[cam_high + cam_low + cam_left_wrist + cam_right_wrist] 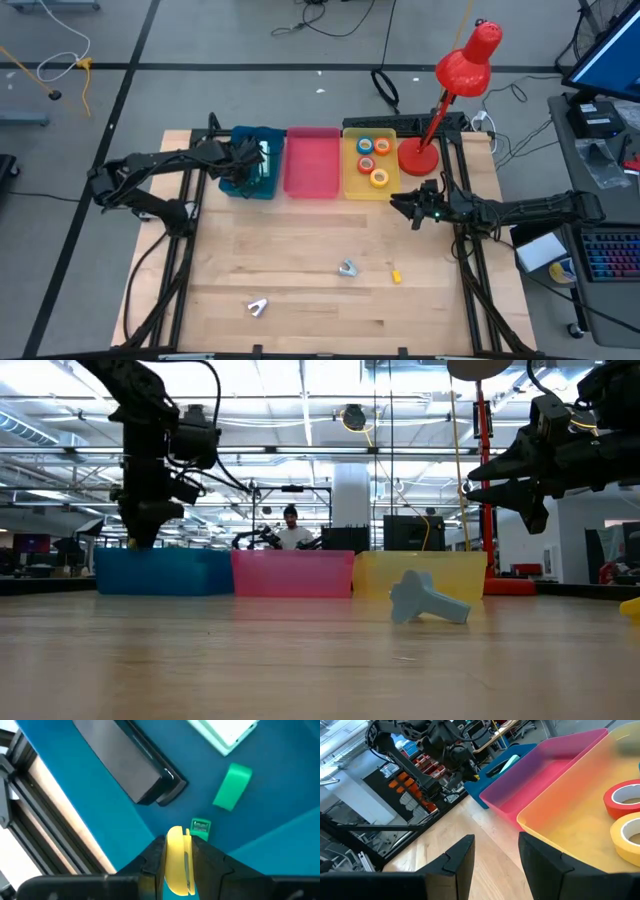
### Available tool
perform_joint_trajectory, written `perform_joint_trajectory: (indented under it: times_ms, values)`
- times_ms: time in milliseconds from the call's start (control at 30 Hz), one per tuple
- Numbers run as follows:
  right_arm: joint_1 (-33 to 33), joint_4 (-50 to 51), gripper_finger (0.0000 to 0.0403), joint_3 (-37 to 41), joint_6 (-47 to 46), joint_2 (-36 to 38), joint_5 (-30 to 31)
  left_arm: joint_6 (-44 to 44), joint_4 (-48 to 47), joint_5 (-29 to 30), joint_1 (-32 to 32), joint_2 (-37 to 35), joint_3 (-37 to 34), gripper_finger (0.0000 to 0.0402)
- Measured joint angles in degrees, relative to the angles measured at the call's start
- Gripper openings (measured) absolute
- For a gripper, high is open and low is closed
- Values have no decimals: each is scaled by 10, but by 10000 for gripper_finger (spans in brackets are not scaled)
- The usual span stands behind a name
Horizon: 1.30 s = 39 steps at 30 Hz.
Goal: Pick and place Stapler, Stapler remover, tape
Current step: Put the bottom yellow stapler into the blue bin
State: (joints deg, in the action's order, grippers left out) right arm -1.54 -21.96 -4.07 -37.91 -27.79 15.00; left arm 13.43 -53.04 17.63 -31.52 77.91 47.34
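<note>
My left gripper (177, 851) hangs over the blue bin (262, 188) at the table's far left, shut on a small yellow thing (176, 865) that looks like a stapler. In the bin lie a black stapler (125, 765), a green one (232, 787) and a mint one (225, 732). Several tape rolls (373, 160) lie in the yellow bin (352, 185). A grey-blue staple remover (347, 268), a silvery one (258, 307) and a small yellow piece (396, 275) rest on the table. My right gripper (495, 847) waits open at the right, beside the lamp's base. My left gripper pinches the yellow thing's two flat sides (170, 855) between its two fingers (150, 862). The fingers come from above, slanting steeply down. The thing's rounded end sticks out past the fingertips, clear of the bin's floor (100, 820).
A pink bin (312, 165) stands between the blue and yellow ones along the far edge. A red desk lamp (440, 100) stands at the far right, its base next to the yellow bin. Bare wood fills the table's middle and near part.
</note>
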Motion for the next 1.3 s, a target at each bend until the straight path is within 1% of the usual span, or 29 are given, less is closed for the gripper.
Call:
perform_joint_trajectory:
  times_ms: [233, 567, 700, 1100, 1200, 1300]
  values:
    - [0, 0, 144, 0, 0, 0, 0, 8, 15, -1, -17, 0, -29, 80]
    - [0, 0, 144, 0, 0, 0, 0, 39, 85, 5, -18, 0, -69, 81]
    - [0, 0, 144, 0, 0, 0, 0, 43, 99, 6, -18, 0, -74, 81]
    - [0, 0, 144, 0, 0, 0, -1, 43, 97, 20, -18, 0, -74, 82]
    - [0, 0, 144, 0, 0, 0, -1, 43, 97, 20, -18, 0, -74, 91]
    - [0, 0, 144, 0, 0, 0, -1, 43, 97, 20, -18, 0, -74, 116]
